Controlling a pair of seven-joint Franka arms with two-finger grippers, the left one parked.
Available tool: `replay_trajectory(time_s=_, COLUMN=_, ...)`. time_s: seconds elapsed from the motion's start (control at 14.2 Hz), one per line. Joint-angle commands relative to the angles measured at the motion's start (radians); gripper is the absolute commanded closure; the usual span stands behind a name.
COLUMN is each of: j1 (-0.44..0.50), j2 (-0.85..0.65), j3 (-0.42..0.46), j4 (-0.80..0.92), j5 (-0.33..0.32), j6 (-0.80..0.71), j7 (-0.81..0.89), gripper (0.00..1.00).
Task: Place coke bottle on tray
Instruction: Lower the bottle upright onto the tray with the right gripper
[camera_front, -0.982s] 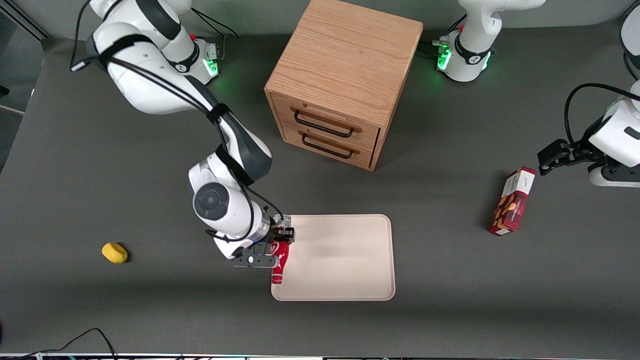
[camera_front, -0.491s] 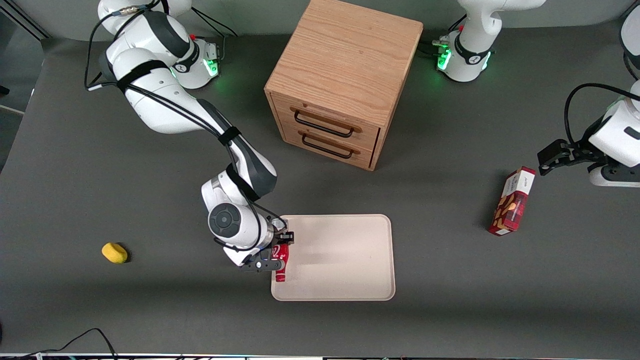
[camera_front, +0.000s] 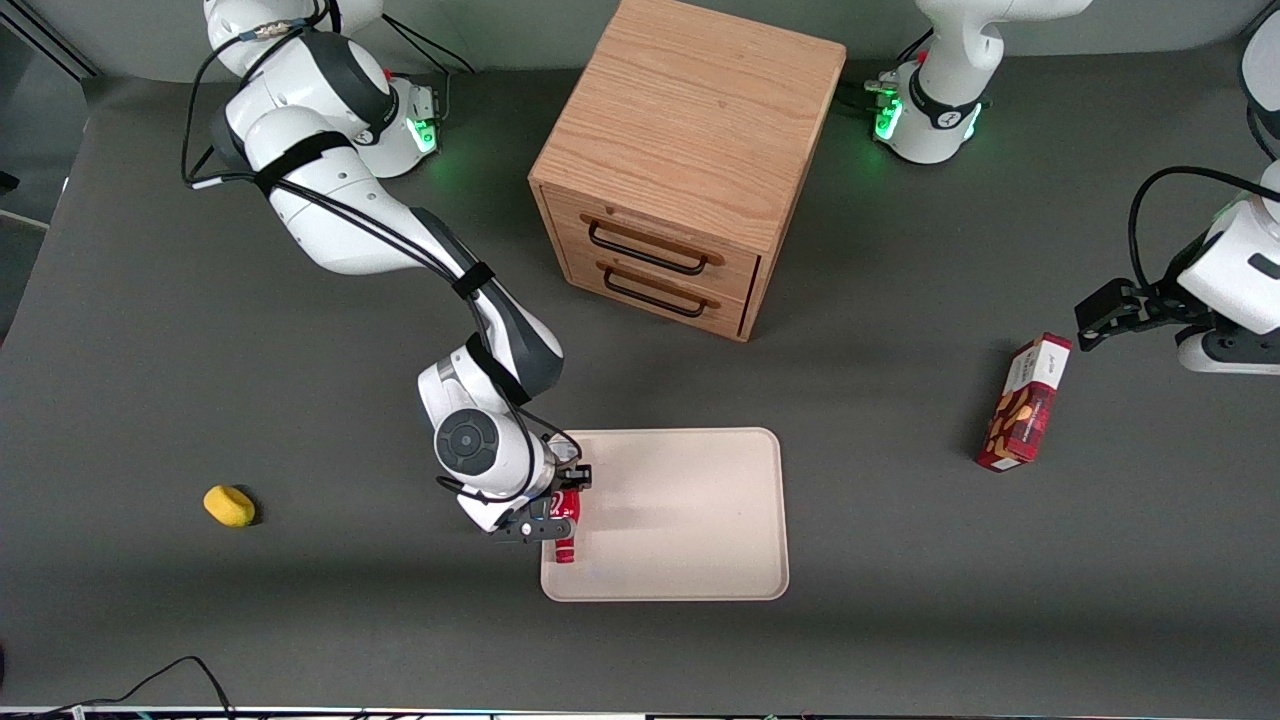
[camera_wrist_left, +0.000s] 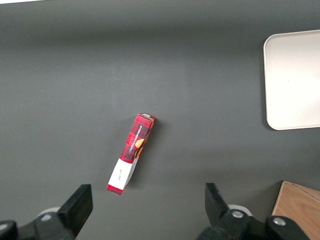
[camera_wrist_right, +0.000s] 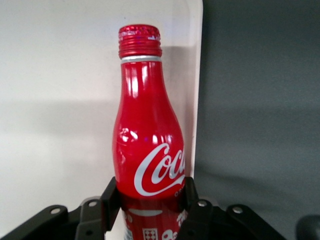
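Note:
The coke bottle (camera_front: 566, 525) is red with white script and a red cap. My right gripper (camera_front: 556, 508) is shut on its body, at the edge of the cream-beige tray (camera_front: 690, 520) that lies toward the working arm's end, cap pointing toward the front camera. In the right wrist view the bottle (camera_wrist_right: 149, 145) fills the middle, clamped between the black fingers (camera_wrist_right: 111, 197) of the gripper (camera_wrist_right: 150, 200), with the tray (camera_wrist_right: 60, 100) under it and the tray's rim beside the bottle. I cannot tell whether the bottle touches the tray.
A wooden two-drawer cabinet (camera_front: 690, 160) stands farther from the front camera than the tray. A red snack box (camera_front: 1025, 402) lies toward the parked arm's end, also in the left wrist view (camera_wrist_left: 132, 152). A small yellow object (camera_front: 229, 505) lies toward the working arm's end.
The right arm has swung slightly toward the tray and lowered. The bottle in the gripper looks shorter from the front and stands over the tray's edge.

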Motion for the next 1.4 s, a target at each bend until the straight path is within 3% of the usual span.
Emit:
replay_trajectory(time_s=0.0, j1=0.013, j2=0.017, j3=-0.011, j4=0.036, j5=-0.012, j6=0.005, j7=0.001, gripper=0.0)
replay_trajectory(time_s=0.56, j1=0.01, j2=-0.03, j3=-0.007, j4=0.033, j5=0.016, j6=0.0, j7=0.03, gripper=0.0)
replay_trajectory(time_s=1.05, j1=0.02, j2=-0.033, j3=-0.011, j4=-0.001, j5=-0.001, j6=0.042, j7=0.044, gripper=0.0)
replay_trajectory(time_s=1.33, j1=-0.048, j2=-0.228, j3=-0.009, j4=-0.105, j5=0.008, j6=-0.003, j7=0.086, gripper=0.0)
